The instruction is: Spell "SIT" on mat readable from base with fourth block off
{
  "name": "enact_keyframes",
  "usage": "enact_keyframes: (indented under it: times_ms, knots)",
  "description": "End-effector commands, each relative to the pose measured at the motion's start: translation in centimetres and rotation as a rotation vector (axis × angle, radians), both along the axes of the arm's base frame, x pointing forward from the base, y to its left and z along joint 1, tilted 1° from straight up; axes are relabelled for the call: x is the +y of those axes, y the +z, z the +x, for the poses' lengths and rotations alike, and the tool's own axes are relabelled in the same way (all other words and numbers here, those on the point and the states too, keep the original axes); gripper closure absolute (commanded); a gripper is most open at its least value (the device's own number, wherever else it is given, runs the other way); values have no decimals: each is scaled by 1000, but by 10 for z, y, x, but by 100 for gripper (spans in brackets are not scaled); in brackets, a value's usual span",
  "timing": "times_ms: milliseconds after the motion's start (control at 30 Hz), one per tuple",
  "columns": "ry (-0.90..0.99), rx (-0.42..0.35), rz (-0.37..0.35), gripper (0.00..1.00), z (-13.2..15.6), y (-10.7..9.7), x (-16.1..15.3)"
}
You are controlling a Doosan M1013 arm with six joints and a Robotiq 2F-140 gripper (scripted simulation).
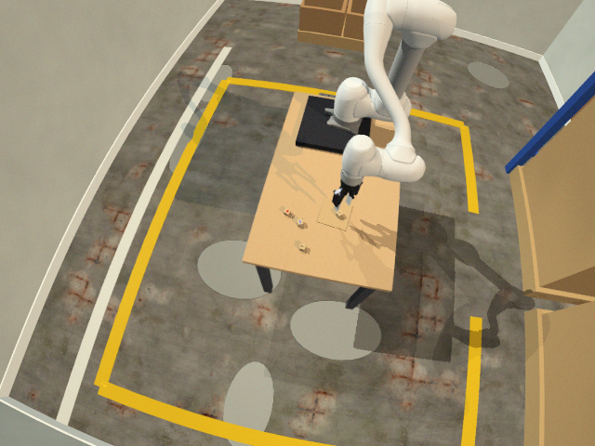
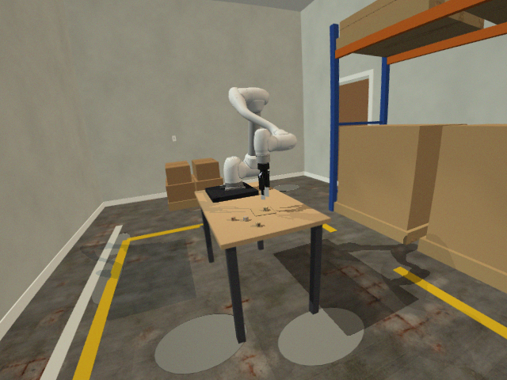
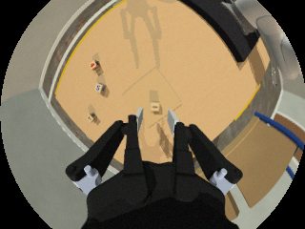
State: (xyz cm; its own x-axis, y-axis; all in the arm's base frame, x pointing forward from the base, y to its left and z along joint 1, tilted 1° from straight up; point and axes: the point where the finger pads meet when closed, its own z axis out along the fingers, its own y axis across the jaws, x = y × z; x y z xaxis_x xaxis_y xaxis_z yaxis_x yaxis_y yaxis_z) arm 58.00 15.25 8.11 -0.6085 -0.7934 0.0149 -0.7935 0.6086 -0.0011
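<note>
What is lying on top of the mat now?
One block lies on the mat, below the raised end effector. Its letter is too small to read. Nothing appears covered.
</note>
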Motion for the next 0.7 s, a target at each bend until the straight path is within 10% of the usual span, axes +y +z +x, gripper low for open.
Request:
enact_keyframes:
  times_ms: [0,667]
  knots:
    - [0,0,0,63,0,0,0]
    - [0,0,0,63,0,-2,0]
